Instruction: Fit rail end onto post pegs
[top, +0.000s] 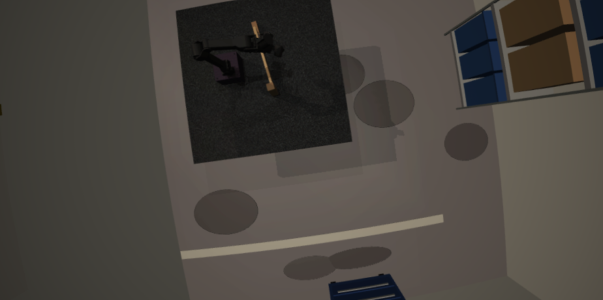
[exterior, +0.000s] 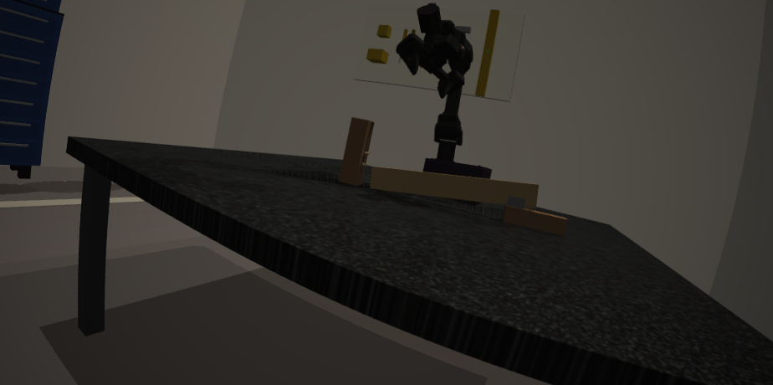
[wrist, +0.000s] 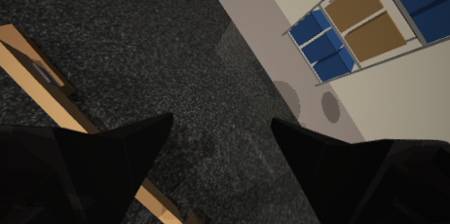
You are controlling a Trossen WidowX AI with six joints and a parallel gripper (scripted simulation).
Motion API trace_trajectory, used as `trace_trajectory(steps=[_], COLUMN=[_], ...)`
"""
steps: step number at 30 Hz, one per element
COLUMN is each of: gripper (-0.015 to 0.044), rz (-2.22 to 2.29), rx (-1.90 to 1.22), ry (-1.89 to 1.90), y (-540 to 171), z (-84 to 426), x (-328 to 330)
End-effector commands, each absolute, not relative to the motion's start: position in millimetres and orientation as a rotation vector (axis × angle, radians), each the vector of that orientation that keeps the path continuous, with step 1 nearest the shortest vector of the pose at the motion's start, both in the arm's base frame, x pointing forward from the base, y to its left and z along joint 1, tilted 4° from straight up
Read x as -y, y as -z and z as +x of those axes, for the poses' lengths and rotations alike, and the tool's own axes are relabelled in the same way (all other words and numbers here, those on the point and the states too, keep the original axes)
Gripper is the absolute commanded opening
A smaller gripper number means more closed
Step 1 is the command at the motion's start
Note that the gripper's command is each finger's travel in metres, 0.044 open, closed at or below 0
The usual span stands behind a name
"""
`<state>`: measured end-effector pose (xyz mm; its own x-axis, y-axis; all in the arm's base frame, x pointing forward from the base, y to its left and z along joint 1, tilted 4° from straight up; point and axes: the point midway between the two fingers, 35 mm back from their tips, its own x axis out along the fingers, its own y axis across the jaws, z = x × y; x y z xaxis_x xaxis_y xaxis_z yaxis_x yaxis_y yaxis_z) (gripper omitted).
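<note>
The wooden rail (top: 265,64) (exterior: 454,183) (wrist: 54,104) slopes down toward the post. Its far end is at the grey bracket (exterior: 515,202) (wrist: 41,71) on the low footboard block (exterior: 535,220). Its near end is low, with a small gap to the upright post (top: 269,86) (exterior: 352,150). Two small pegs (exterior: 366,154) stick out of the post, above the top of the rail end. The holes are not visible. My gripper (exterior: 428,83) (wrist: 223,120) is open and empty, high above the table; in the top view it overlaps the rail's far half. The wrist view shows the rail behind the left finger.
The dark table (top: 295,117) (exterior: 378,253) carries the arm base (top: 228,68) (exterior: 457,167) beside the rail. A shelf with blue and brown boxes (top: 540,32) (wrist: 356,7) stands far off beyond the table. A pegboard with yellow items hangs on the wall behind the arm.
</note>
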<state>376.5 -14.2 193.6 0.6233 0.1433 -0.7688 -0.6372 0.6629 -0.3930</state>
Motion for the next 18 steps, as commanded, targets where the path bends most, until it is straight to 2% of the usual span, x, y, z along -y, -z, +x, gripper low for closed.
trace_trajectory(steps=[1, 12, 18], gripper=[0.044, 0.044, 0.044], rz=[-0.921, -1.247, -1.262], rx=[-0.97, -1.247, -1.259], ry=[-0.636, -1.143, -1.185], y=[-124, -20, -15], z=[356, 280, 269], x=[38, 74, 79])
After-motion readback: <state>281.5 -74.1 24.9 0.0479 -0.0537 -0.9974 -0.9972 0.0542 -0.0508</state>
